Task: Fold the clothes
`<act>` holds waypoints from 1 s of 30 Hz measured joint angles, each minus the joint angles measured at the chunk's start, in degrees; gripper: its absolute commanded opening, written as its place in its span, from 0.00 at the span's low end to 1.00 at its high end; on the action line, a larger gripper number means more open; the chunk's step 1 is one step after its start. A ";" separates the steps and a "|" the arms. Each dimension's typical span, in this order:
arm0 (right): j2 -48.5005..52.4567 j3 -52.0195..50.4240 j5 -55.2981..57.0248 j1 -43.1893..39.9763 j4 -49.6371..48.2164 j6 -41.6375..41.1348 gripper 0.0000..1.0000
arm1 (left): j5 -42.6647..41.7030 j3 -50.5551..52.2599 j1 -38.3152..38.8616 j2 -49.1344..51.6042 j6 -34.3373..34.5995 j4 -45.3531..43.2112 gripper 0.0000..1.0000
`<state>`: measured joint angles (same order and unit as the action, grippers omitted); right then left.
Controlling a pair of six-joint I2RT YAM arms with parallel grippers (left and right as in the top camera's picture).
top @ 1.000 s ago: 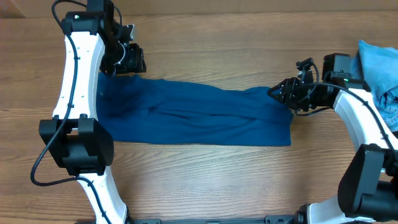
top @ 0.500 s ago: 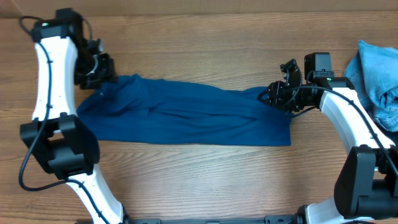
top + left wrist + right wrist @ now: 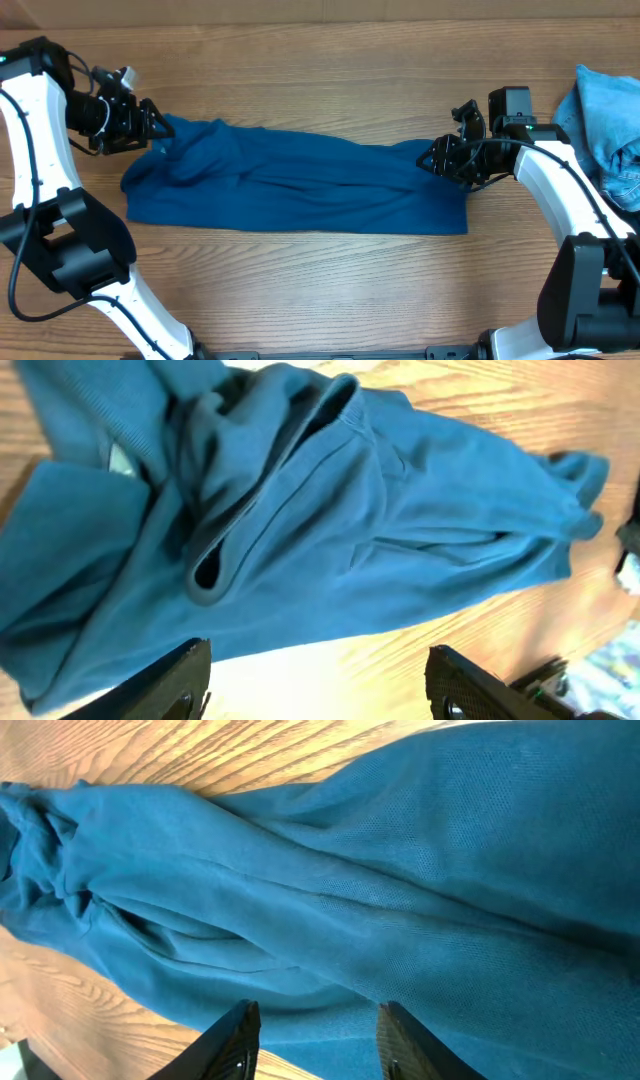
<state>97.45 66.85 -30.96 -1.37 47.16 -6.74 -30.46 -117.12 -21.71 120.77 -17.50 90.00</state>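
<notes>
The clothes in play are a deep-blue shirt [image 3: 300,185], which lies flat in a long band across the wooden table. Its left end is bunched into folds [image 3: 250,510]. My left gripper [image 3: 153,124] hovers at the shirt's upper left corner. In the left wrist view this gripper [image 3: 318,662] is open, with only bare wood between its fingers. My right gripper [image 3: 433,157] sits over the shirt's upper right corner. Its jaws [image 3: 318,1018] stand apart, with blue fabric [image 3: 380,890] under and beyond them but nothing pinched.
A heap of light-blue clothes [image 3: 605,105] lies at the right edge of the table, just behind my right arm. Bare wood runs along the front [image 3: 320,290] and the back [image 3: 320,70] of the shirt.
My left arm swung out to the left, and its jaws then opened wider. The right gripper shifted slightly left early on, then held.
</notes>
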 measured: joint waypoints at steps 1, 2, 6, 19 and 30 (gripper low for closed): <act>0.00 0.00 0.15 0.00 -0.02 -0.17 0.43 | 0.00 0.00 0.22 0.00 -0.33 -0.37 0.72; 0.00 0.00 0.48 0.00 0.00 -0.35 0.46 | 0.00 0.04 0.52 0.00 -0.50 -1.25 0.72; 0.00 0.00 3.61 0.00 -0.68 -0.87 0.39 | 0.02 0.11 1.49 0.00 -0.26 -4.83 0.71; 0.00 0.00 7.43 0.00 -4.87 -12.44 0.30 | 0.74 4.17 10.99 0.00 3.06 -9.44 0.64; 0.00 -0.02 18.25 -0.92 0.20 -15.98 0.67 | 7.04 17.73 18.73 0.00 8.59 -18.56 0.63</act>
<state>97.45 66.83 -12.71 -2.28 47.35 -22.72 -23.42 -99.39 -2.98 120.77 -8.91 71.44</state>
